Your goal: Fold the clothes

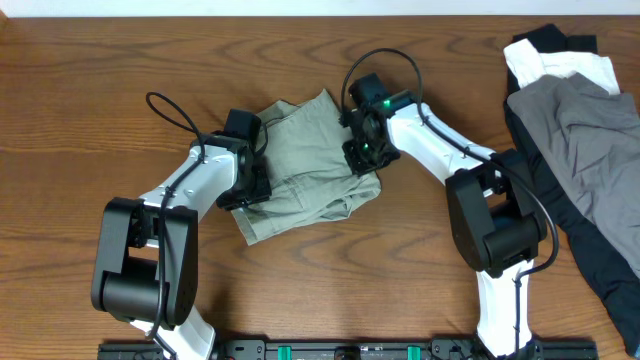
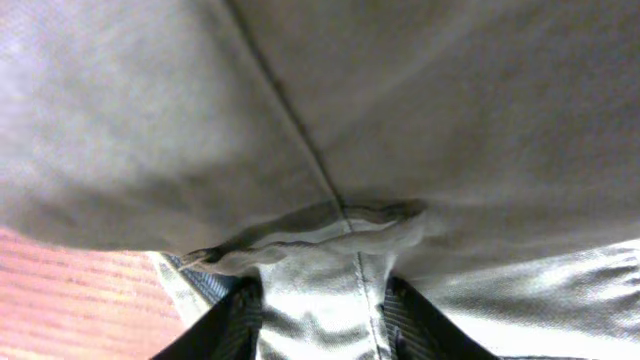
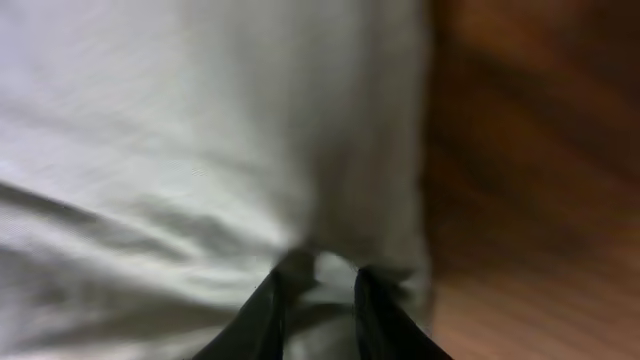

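Left fingers (image 2: 228,332) and right fingers (image 3: 262,322) astride khaki shorts (image 1: 305,172) on wooden table (image 1: 100,60)

A brown wooden table (image 1: 100,60) fills the overhead view. Crumpled khaki-green shorts (image 1: 305,170) lie on it just left of the frame's centre. At the right edge lies a heap: a grey garment (image 1: 580,130) over a black garment (image 1: 600,250), with a white garment (image 1: 560,70) at the upper right.
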Action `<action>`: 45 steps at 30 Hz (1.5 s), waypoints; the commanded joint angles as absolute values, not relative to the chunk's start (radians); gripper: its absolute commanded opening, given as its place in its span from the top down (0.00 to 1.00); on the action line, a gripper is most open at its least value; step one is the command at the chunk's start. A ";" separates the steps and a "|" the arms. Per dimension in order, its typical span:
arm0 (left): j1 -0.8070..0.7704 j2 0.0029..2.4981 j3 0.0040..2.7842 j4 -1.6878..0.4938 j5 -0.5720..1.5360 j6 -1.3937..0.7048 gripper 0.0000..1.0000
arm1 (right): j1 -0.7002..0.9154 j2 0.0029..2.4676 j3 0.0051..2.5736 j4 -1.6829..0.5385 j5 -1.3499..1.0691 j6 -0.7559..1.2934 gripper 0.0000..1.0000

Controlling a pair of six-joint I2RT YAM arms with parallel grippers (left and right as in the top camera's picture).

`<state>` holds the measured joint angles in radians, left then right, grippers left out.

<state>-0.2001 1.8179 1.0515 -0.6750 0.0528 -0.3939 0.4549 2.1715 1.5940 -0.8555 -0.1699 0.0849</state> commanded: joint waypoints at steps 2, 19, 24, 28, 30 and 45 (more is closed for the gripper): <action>-0.201 1.804 1.020 -0.733 0.044 -0.386 0.61 | 0.432 2.062 1.668 -0.862 -0.052 0.119 0.75; -0.174 1.527 1.020 -0.283 -0.085 -0.168 0.47 | 0.473 1.897 1.662 -1.028 -0.371 0.123 0.75; -0.144 1.663 1.021 -0.171 -0.002 -0.142 0.47 | 0.506 1.930 1.625 -1.013 -0.371 0.142 0.74; -0.129 1.762 1.021 -0.109 0.000 -0.119 0.47 | 0.538 1.975 1.614 -1.002 -0.371 0.142 0.72; -0.120 1.798 1.021 -0.106 -0.001 -0.108 0.47 | 0.553 2.006 1.613 -0.989 -0.371 0.142 0.72; -0.063 1.863 1.018 -0.447 -0.052 -0.155 0.57 | 0.542 2.214 1.613 -0.878 -0.288 0.142 0.77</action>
